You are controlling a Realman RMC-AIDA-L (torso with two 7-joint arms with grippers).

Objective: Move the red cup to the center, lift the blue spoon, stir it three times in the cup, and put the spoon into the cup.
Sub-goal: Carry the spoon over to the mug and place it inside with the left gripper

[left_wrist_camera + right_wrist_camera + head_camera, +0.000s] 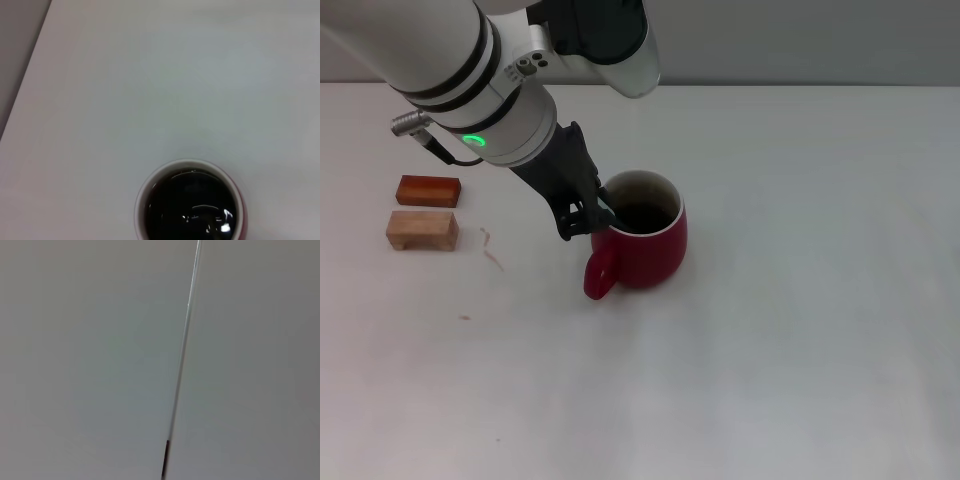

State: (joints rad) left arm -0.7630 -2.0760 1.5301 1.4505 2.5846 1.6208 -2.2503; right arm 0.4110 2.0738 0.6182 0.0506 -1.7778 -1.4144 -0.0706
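Note:
The red cup (655,255) stands upright near the middle of the white table, its loop handle pointing toward the front left. My left gripper (597,212) hangs at the cup's left rim, just above the handle, tips reaching over the edge. The left wrist view looks down into the cup (186,163); its inside is dark with a few bright glints low down. The blue spoon's pale handle shows in the head view, held in the left gripper and reaching down into the cup. The right gripper is out of view; its wrist view shows only a plain grey surface.
A small red block (428,190) and a tan wooden block (421,229) lie at the left of the table (800,330). A few small specks (492,250) lie between them and the cup.

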